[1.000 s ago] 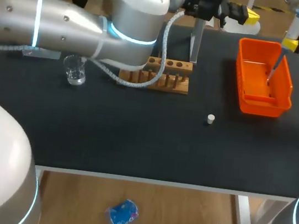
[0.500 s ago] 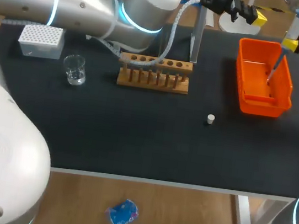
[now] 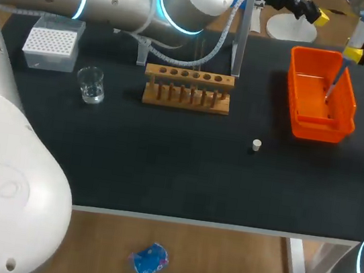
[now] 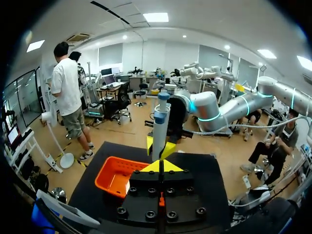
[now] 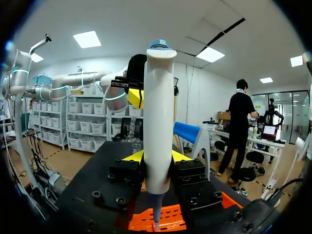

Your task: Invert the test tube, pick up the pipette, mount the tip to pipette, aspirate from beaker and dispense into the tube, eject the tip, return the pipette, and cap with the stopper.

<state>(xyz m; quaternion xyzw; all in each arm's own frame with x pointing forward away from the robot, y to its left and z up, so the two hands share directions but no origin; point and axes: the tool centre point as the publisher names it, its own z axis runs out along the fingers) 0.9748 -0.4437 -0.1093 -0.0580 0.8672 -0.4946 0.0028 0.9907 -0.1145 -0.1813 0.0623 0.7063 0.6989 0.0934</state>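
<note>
Gripping the pipette point(image 3: 359, 31) upright from two sides, the right pincer point(image 3: 363, 55) hangs over the far right corner of the desk point(image 3: 164, 168), above the orange bin point(image 3: 318, 133). The pipette's thin lower end points down inside the bin; whether it touches the bin's floor cannot be told. The bin sits close to the desk's right edge.

The left pincer point(image 3: 319, 17) is clenched on nothing, its yellow tips pressed together. It is raised past the desk's far edge, near the bin's far left corner, and faces the pipette. Its arm runs along the far edge, behind the wooden test tube rack point(image 3: 187, 90), which stands mid-desk toward the back.

The tip box point(image 3: 49, 43) lies near the far left edge, with the glass beaker point(image 3: 92, 86) just in front of it. The small stopper point(image 3: 256, 145) lies alone on the dark surface, well apart from rack and bin.
</note>
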